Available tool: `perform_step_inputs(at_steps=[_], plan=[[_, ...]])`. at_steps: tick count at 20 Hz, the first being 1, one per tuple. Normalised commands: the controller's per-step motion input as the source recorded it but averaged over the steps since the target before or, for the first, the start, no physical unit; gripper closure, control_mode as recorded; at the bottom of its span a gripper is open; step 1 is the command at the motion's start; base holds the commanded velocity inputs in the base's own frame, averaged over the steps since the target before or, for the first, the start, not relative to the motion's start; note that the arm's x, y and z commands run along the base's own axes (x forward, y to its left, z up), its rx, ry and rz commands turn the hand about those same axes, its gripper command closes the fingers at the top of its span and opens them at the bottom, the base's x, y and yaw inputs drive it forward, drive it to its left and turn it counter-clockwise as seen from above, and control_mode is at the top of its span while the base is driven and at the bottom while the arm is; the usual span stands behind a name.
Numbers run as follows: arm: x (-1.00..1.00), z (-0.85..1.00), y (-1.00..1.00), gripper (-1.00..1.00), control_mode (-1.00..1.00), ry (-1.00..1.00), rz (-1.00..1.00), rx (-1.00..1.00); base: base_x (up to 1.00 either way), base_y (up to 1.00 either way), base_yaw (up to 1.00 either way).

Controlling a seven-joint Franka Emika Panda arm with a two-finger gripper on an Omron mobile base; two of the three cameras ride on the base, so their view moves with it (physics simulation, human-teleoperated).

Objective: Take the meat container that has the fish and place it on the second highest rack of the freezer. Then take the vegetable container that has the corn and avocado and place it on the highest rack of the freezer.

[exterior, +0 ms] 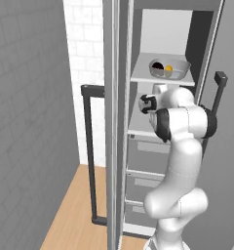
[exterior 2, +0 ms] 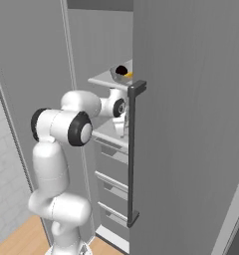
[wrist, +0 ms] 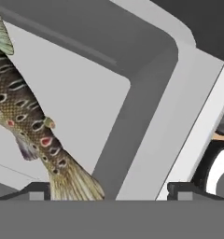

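The freezer stands open. On its highest rack sits the vegetable container, a rounded grey tub holding the dark avocado and the yellow corn. The tub's edge also peeks past the door. My gripper reaches down at the second highest rack. In the hand view the gripper is open, its fingertips wide apart on either side of the grey rim of the meat container. The spotted fish lies inside that tray.
The right freezer door with its dark bar handle stands close beside my hand. The left door edge and its handle are on the other side. Stacked drawers sit below the shelves. The floor is wood.
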Motion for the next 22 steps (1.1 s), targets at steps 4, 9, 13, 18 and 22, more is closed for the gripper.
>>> perform_step_inputs(at_steps=[4, 9, 13, 18, 22], plan=[[-1.0, -0.15, 0.36, -1.0, -1.0, -0.38, 0.0, -0.15, 0.0, 0.0, 0.0], [-0.78, 0.13, 0.18, -1.0, -1.0, -0.35, -0.01, -0.09, 0.0, 0.0, 0.0], [-0.35, 0.81, 0.0, -1.0, -1.0, -0.31, -0.06, -0.04, 0.0, 0.0, 0.0], [-0.81, 1.0, 0.08, -1.0, -1.0, -0.51, -0.1, -0.12, 0.0, 0.0, 0.0], [-1.0, 1.0, 0.19, -1.0, -1.0, -0.47, -0.13, -0.05, 0.0, 0.0, 0.0]])
